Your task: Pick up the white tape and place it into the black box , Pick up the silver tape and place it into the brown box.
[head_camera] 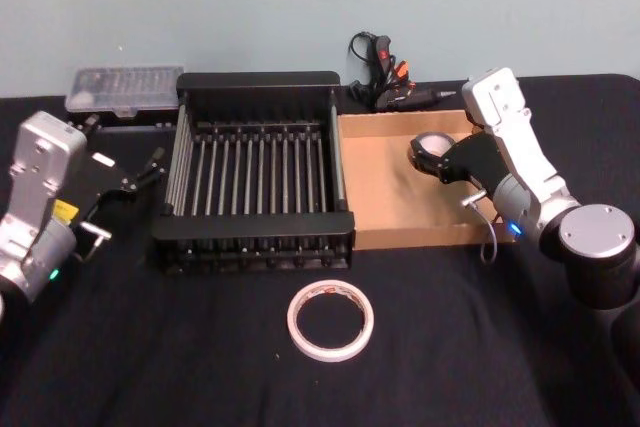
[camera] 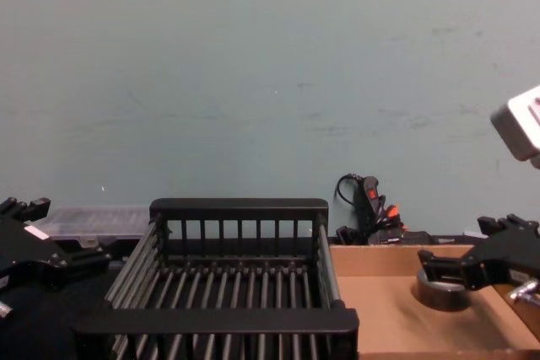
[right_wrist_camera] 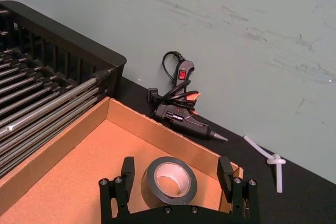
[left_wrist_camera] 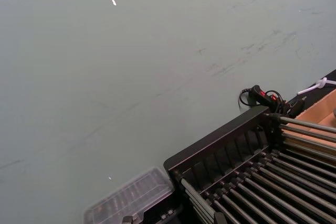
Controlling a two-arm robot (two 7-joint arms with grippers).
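Black box [head_camera: 255, 179]: we find it at centre frame in the head view, slatted bottom bare, its right wall touching the brown box.
Brown box [head_camera: 385, 197]: right of centre in the head view, shallow, with the silver tape in its upper right corner.
Right gripper [head_camera: 432, 160]: we see it low over the brown box's upper right part, its fingers [right_wrist_camera: 127, 167] spread apart on either side of the silver tape and clear of it in the right wrist view.
Left gripper [head_camera: 150, 169]: at the left edge of the head view, beside the black box's left wall; its fingers stand spread apart.
White tape [head_camera: 331, 320]: lying flat on the black tablecloth [head_camera: 150, 367], lower centre, in front of the black box and apart from it.
Silver tape [right_wrist_camera: 169, 181]: lying flat on the brown box floor.
Glue gun [right_wrist_camera: 181, 114]: against the wall behind the brown box.
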